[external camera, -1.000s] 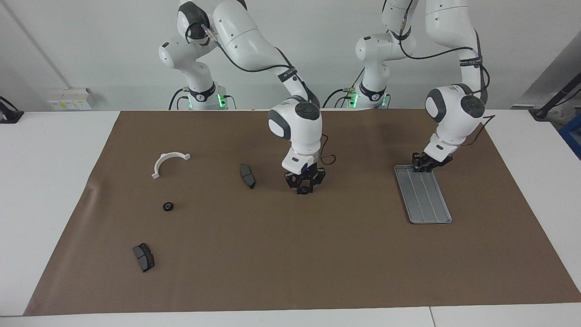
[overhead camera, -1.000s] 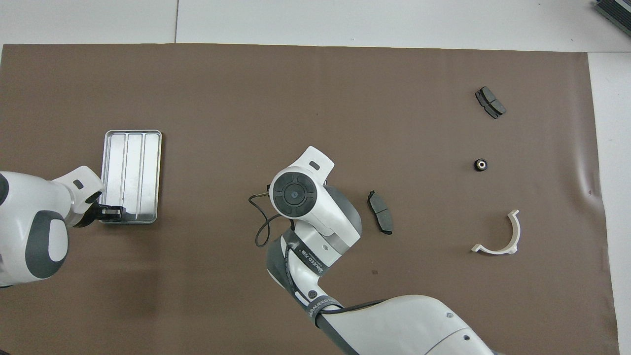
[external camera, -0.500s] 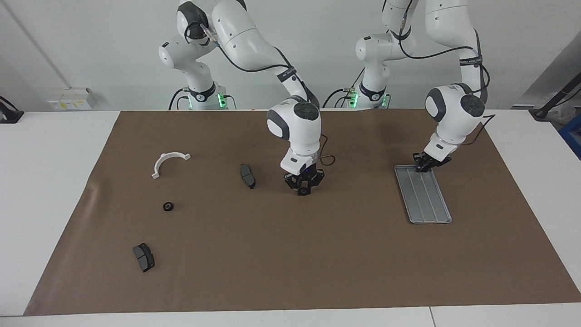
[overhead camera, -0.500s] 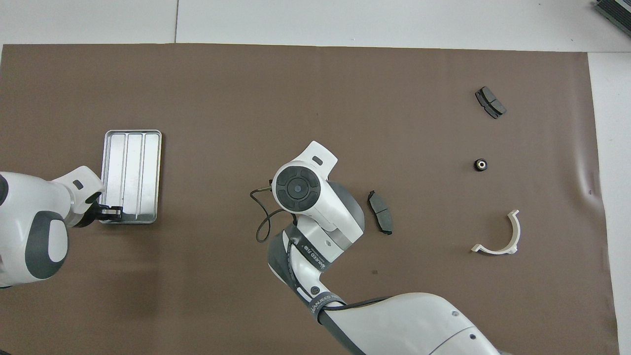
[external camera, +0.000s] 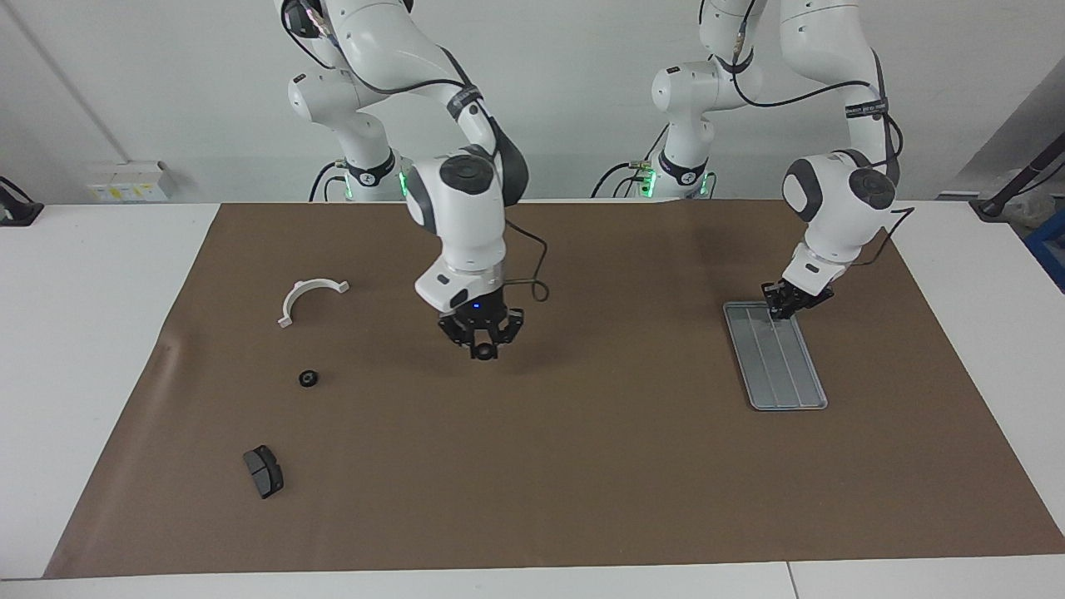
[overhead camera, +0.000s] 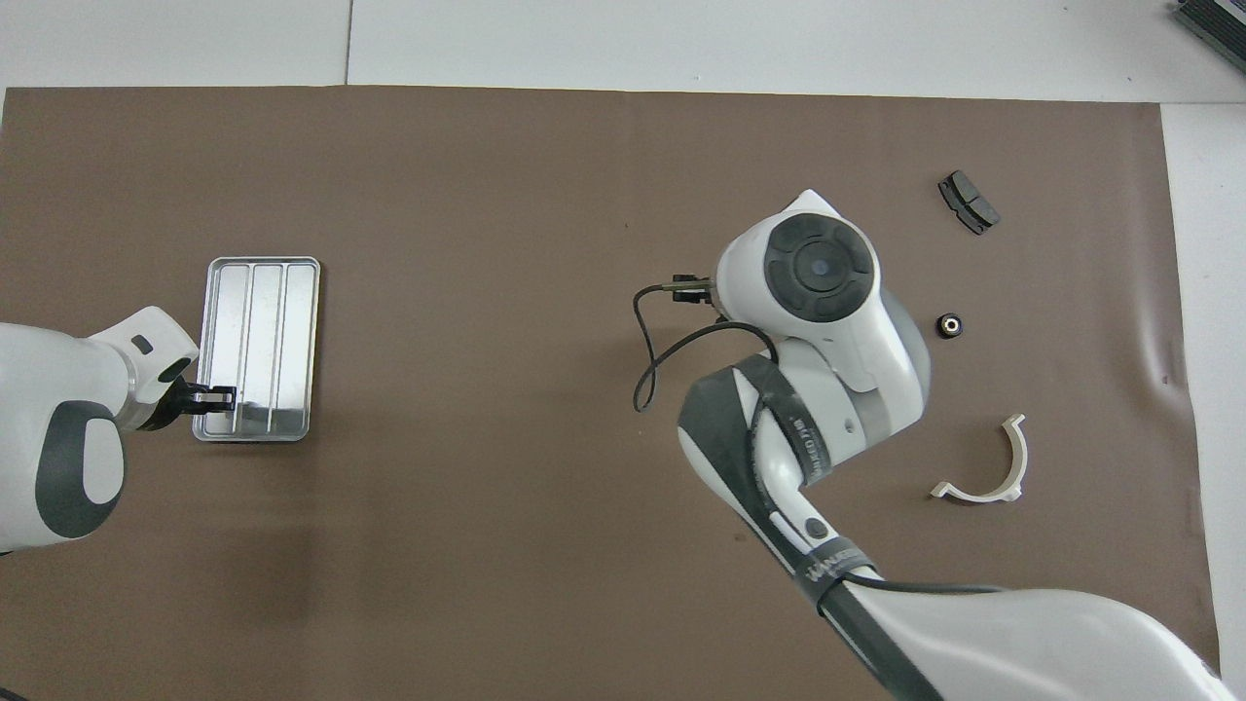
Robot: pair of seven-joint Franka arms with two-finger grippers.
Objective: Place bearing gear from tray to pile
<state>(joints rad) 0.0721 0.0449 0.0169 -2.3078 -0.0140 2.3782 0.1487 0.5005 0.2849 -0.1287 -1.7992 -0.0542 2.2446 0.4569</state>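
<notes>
Brown paper-ish mat (external camera: 582, 466) covers most of the white table, matte with a small crease at the right arm's end.

The tray (external camera: 775, 358) is silver-grey metal, a flat rectangle with rounded corners, a raised rim and lengthwise ridges. It catches the light in the overhead view and nothing lies in it. It sits at the left arm's end of the table. The left gripper (external camera: 786, 304) is down at the tray's short edge nearest the robots, right at the rim. I honestly can't tell whether it's gripping that rim or only poised over it.

The right gripper (external camera: 482, 346) hangs over the mat around mid-table, pointing straight down. Its black fingers come together on a small dark round piece, the bearing gear (external camera: 482, 354), pinched at the very tips and just clear of the mat. From overhead the glossy white wrist hides all that.

Loose parts lie toward the right arm's end, each well apart:
- a white plastic half-ring (external camera: 309, 298), a curved arc with little flat tabs at both ends, nearest to the robots
- a small black ring (external camera: 309, 378) with a pale centre, a bit farther out
- a dark grey pad (external camera: 264, 471), flat and blocky with a groove across it, farthest from the robots
</notes>
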